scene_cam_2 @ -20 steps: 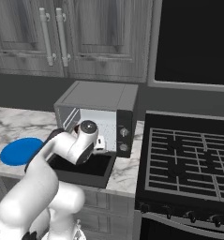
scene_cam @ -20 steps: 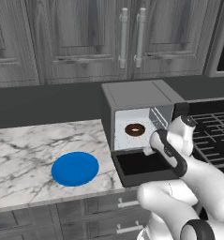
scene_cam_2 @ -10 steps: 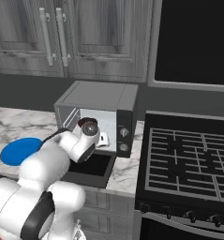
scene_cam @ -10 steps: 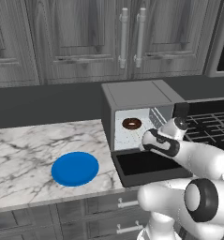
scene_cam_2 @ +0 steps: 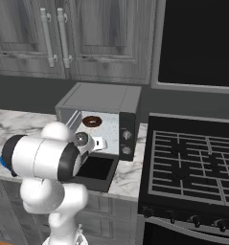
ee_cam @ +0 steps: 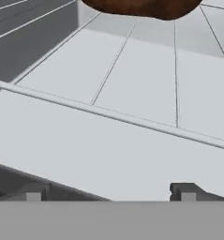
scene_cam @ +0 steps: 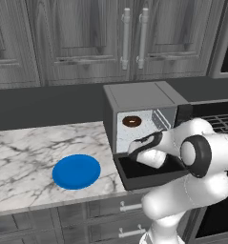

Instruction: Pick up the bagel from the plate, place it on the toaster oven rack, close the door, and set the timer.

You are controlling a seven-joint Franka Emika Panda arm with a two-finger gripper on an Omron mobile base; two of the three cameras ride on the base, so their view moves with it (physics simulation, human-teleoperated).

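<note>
you are looking at a bagel (scene_cam: 131, 121) that is already lying inside the toaster oven on the toaster oven rack (ee_cam: 132, 70), well away from the blue plate (scene_cam: 77, 171) sitting bare on the marble counter (scene_cam: 25, 152). the gripper (ee_cam: 108, 190) is showing its finger tips standing spread wide with nothing between them, hovering at the oven mouth over the door (scene_cam: 144, 172), which is hanging down open. so you are past the placing; closing the door and setting the timer are remaining. the bagel is lying flat, hole facing up; being a ring, it is showing no real long axis.
</note>
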